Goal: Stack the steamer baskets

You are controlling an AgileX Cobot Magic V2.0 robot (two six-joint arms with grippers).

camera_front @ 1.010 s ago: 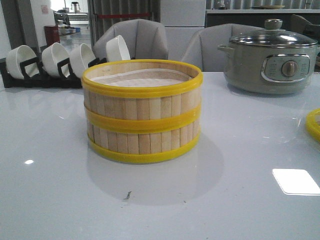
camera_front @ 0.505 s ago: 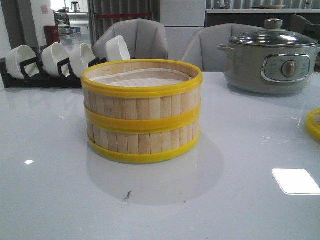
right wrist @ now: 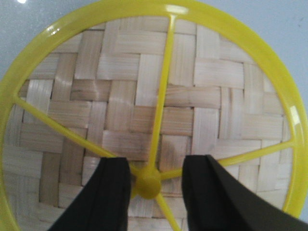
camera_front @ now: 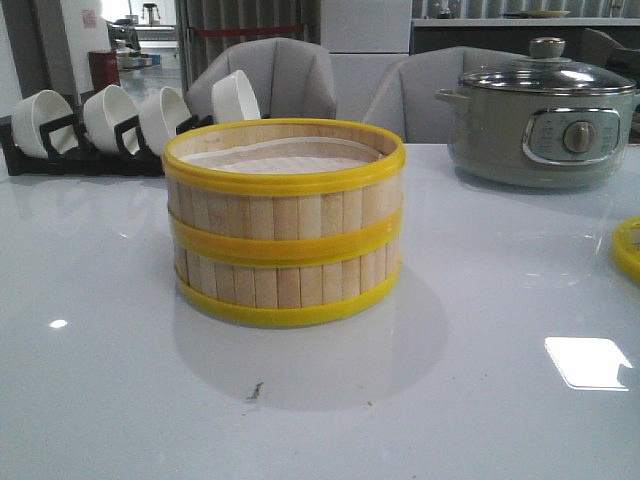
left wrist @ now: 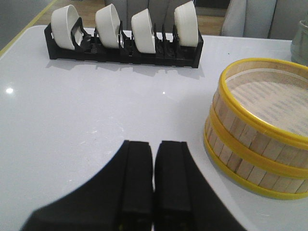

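Two round bamboo-slat steamer baskets with yellow rims (camera_front: 285, 225) are sitting stacked mid-table; stacking appears complete. The left gripper (left wrist: 154, 180) is idling closed and empty nearby. The right gripper (right wrist: 155, 185) is straddling, open, the woven domed lid's yellow knob (right wrist: 147, 185); lidding seemingly remains.

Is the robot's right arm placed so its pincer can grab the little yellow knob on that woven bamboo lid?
Probably yes. The right pincer is open, one black finger on either side of the yellow knob at the middle of the woven bamboo lid, and the knob shows between them.
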